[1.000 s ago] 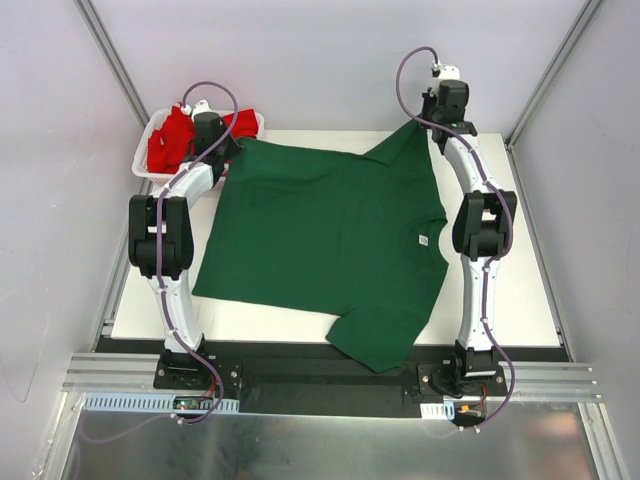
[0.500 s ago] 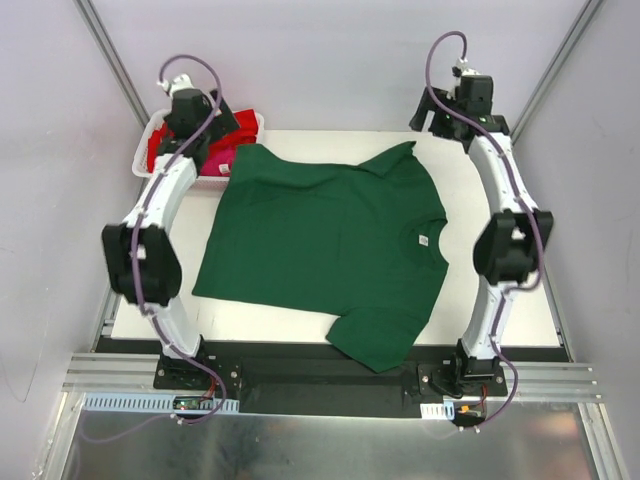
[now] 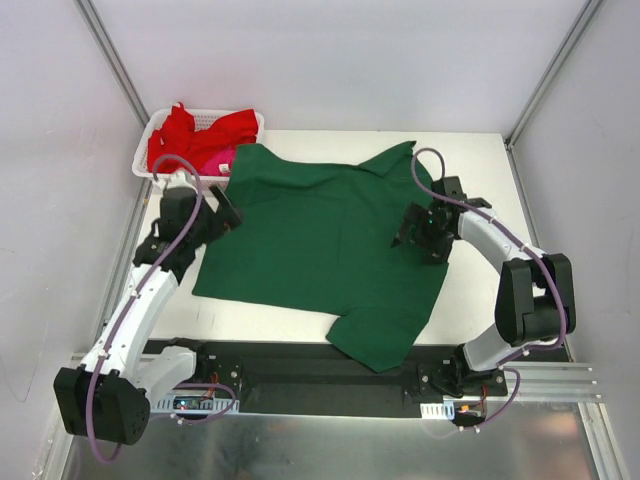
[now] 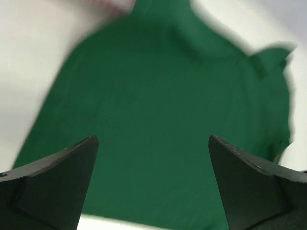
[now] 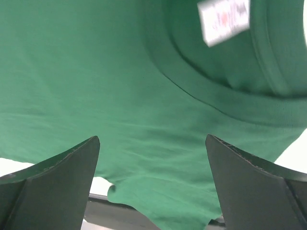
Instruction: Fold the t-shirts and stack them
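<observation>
A dark green t-shirt lies spread flat on the white table, with its collar and white neck label toward the right. My left gripper hangs open over the shirt's left edge. In the left wrist view the left gripper has only blurred green cloth under its gap. My right gripper is open just above the collar area. The right wrist view shows the right gripper with wrinkled green fabric below it and nothing held. A red t-shirt and a pink one lie in the basket.
The white mesh basket stands at the table's far left corner, touching the green shirt's far-left corner. One sleeve hangs over the near edge onto the black base rail. White walls close in both sides.
Both grippers have opened and let go of the green shirt's far edge. Both arms then swung from the far side back over the shirt, left high over its left edge, right low over its collar.
</observation>
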Controlling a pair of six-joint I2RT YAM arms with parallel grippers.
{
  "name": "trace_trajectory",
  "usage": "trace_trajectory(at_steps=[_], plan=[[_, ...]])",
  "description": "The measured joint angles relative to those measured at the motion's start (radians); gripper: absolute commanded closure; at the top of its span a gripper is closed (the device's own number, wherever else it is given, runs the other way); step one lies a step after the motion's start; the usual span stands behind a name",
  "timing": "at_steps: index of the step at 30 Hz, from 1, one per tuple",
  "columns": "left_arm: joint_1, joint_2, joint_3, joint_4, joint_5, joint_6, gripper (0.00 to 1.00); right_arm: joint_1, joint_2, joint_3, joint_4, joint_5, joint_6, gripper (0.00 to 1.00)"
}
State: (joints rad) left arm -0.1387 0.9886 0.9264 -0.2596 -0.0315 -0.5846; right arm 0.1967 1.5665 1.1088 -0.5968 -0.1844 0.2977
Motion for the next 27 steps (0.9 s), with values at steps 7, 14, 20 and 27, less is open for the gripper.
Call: trace_trajectory(at_steps=[7, 14, 20, 27], plan=[[-0.006, -0.083, -0.239, -0.106, 0.036, -0.088, 0.01, -0.003, 0.03, -0.114, 0.05, -0.021, 0.043, 0.04], [-0.006, -0.114, -0.312, -0.091, 0.04, -0.141, 0.01, -0.01, 0.113, -0.105, 0.09, -0.005, 0.051, 0.04], [-0.006, -0.15, -0.338, -0.095, 0.039, -0.16, 0.01, -0.031, 0.145, -0.06, 0.04, 0.039, 0.031, 0.04], [-0.006, -0.162, -0.338, -0.098, 0.026, -0.161, 0.01, -0.124, 0.149, -0.054, 0.017, 0.077, 0.005, 0.04]])
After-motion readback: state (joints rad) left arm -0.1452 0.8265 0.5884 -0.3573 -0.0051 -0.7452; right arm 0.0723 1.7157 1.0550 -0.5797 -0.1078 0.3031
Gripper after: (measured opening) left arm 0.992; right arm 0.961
